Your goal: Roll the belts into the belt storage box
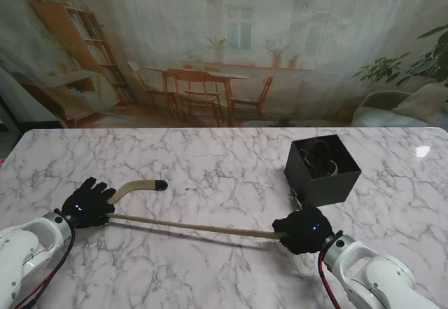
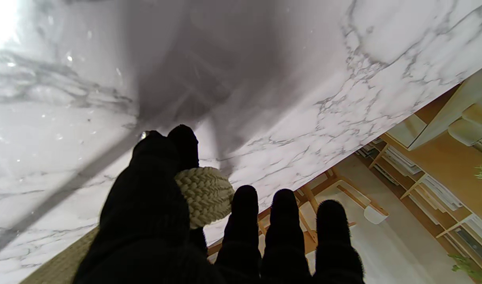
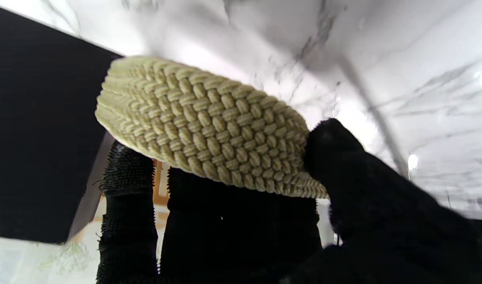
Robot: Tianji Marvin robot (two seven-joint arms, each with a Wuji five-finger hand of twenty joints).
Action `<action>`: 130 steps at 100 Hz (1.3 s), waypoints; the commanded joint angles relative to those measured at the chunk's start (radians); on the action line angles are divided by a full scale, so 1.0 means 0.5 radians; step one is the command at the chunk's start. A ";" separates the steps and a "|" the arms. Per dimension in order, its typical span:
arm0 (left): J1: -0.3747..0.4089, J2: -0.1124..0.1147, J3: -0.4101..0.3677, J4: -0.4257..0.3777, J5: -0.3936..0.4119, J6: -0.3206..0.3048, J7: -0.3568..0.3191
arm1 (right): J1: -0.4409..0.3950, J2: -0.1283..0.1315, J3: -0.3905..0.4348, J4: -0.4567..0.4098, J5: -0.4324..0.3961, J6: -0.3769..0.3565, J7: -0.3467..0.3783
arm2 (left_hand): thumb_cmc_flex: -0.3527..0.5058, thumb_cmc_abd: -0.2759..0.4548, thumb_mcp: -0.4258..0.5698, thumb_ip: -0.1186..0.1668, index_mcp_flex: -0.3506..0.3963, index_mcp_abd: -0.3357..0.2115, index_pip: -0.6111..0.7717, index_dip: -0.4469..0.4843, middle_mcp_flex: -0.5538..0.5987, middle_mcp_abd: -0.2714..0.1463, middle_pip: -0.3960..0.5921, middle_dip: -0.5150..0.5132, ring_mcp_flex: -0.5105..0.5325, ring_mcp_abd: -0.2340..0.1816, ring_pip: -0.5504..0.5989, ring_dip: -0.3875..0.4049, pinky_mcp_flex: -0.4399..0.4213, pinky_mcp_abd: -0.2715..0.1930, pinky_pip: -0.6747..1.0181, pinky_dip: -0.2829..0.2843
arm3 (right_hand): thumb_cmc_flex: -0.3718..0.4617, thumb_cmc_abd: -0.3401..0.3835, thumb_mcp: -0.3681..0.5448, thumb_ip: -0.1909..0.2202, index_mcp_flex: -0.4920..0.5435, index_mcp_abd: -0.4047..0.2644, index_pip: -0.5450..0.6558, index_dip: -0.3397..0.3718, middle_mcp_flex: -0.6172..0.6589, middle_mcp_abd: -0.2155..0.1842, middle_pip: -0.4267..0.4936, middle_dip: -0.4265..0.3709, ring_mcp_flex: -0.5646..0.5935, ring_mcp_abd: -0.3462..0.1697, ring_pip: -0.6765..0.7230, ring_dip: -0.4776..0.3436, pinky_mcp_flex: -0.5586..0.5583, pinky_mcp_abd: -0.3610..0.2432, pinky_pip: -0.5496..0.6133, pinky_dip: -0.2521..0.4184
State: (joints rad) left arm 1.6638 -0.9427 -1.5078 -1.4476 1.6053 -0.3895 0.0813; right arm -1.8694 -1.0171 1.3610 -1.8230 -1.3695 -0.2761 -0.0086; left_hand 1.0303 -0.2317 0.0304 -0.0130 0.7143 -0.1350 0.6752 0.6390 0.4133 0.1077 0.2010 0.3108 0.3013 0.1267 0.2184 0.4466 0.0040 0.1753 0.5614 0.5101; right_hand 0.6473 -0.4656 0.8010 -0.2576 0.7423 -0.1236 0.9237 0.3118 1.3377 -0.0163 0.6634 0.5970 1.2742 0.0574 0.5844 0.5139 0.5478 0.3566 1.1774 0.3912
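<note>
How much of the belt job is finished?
One rolled belt already seems to sit in the black box. The tan belt is stretched out between the left hand and right hand, not rolled yet. Rolling and boxing it remain.

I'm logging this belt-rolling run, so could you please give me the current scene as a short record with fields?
surface: marble table
belt: woven beige belt, stretched between both hands, dark tip past the left hand
left hand: left hand partly open around the belt
right hand: right hand gripping the belt's other end
box: black storage box, far right, open, something coiled already inside
rolling: not yet started
</note>
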 commanded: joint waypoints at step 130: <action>-0.060 0.013 0.042 0.060 -0.054 0.044 -0.113 | 0.073 0.051 0.124 0.204 -0.279 0.046 -0.043 | 0.090 0.074 -0.031 0.006 0.089 0.027 -0.027 -0.014 0.048 -0.014 -0.038 0.002 0.010 0.015 -0.042 -0.010 -0.026 0.049 0.021 0.011 | -0.254 -0.168 0.370 0.316 -0.439 -0.462 -0.658 0.132 -1.703 0.274 -0.569 -0.479 -1.183 0.094 -0.528 -0.176 -0.487 -0.119 -0.232 0.171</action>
State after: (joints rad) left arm 1.6310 -0.9355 -1.4865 -1.4167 1.5796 -0.3702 0.0389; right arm -1.8444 -0.9935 1.4285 -1.7362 -1.5047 -0.2618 -0.0360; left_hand 1.0303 -0.2310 0.0290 -0.0130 0.7391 -0.1168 0.6608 0.6387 0.4251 0.1048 0.2005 0.3112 0.3016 0.1267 0.2184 0.4467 0.0041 0.1756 0.5715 0.5101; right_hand 0.5551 -0.5102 0.9795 -0.1153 0.4747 -0.3255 0.5492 0.3488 0.5262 0.1307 0.4021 0.3866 0.7076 0.0840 0.3510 0.4501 0.3194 0.3078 1.0666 0.4606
